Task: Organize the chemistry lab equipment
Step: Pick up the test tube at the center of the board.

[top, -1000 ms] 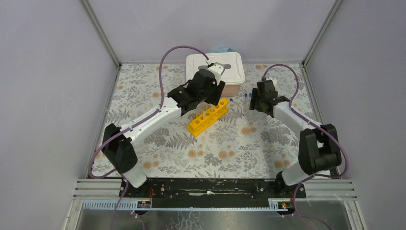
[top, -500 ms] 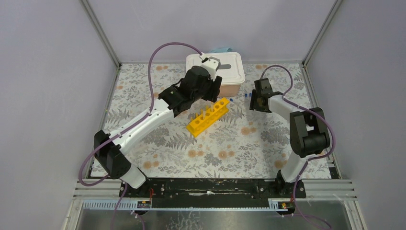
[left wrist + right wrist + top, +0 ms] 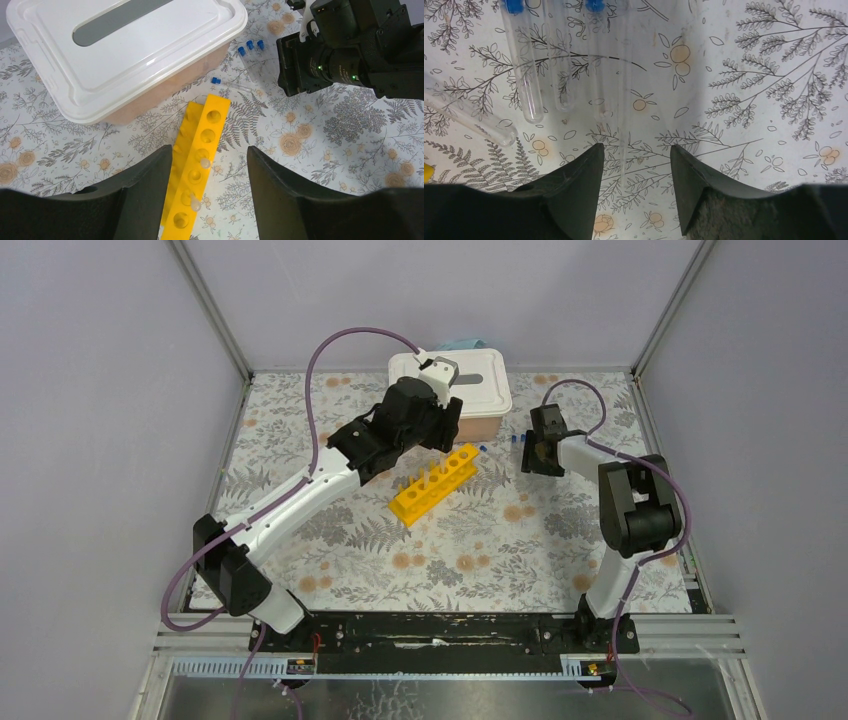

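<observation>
both finger pairs wide, nothing held. left gripper [image 3: 208, 151] above rack [image 3: 435, 483], near box [image 3: 125, 45]; right gripper [image 3: 634, 150] low over loose tubes [image 3: 531, 75] lying on table [image 3: 480, 545].

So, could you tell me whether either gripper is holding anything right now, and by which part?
Nothing is held. The left gripper hangs open above the yellow rack, and the right gripper is open over the loose blue-capped tubes.
</observation>
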